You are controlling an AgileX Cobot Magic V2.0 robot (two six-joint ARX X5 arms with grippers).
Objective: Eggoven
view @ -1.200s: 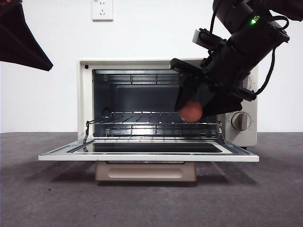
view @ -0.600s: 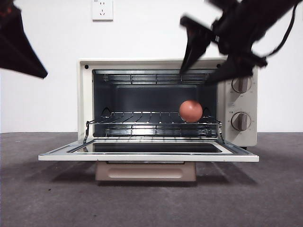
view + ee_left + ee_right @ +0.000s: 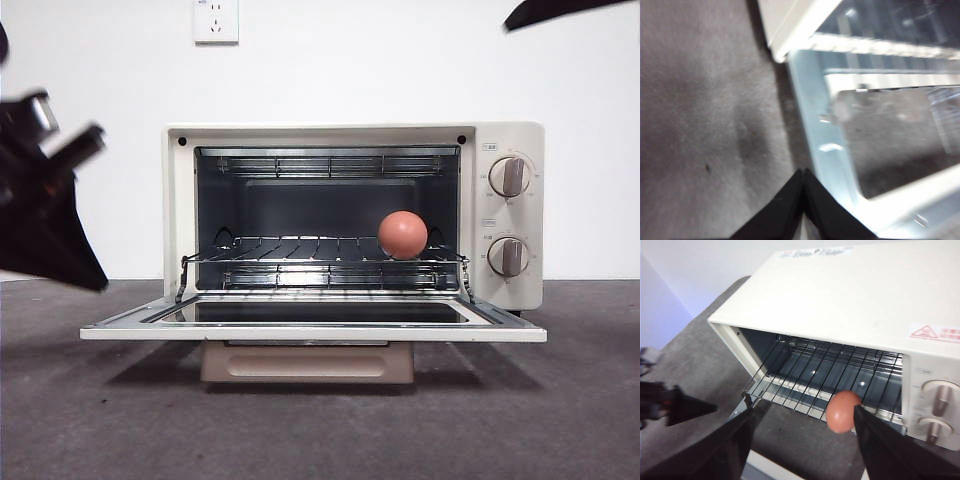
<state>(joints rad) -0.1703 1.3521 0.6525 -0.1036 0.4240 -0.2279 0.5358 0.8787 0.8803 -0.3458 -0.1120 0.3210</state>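
Note:
The cream toaster oven (image 3: 505, 215) stands with its glass door (image 3: 310, 333) folded down flat. The reddish-brown egg (image 3: 403, 235) rests on the wire rack (image 3: 290, 258), towards the knob side. The right wrist view shows the egg (image 3: 842, 411) on the rack of the oven (image 3: 865, 300), below my right gripper (image 3: 807, 410), which is open, empty and high above the oven's front. My left gripper (image 3: 803, 173) is shut and empty, just above the table beside the door's (image 3: 835, 150) side frame. It is the dark shape at the left of the front view (image 3: 90, 275).
Two knobs (image 3: 511, 177) (image 3: 509, 257) sit on the oven's right panel. The beige handle (image 3: 307, 362) hangs under the open door. A wall socket (image 3: 216, 20) is on the white wall. Grey mat (image 3: 320, 430) covers the table. Only the right arm's black tip (image 3: 560, 10) shows at the top.
The right gripper let go of the egg on the rack and rose away to the top right. The left arm came down at the left, towards the door's end.

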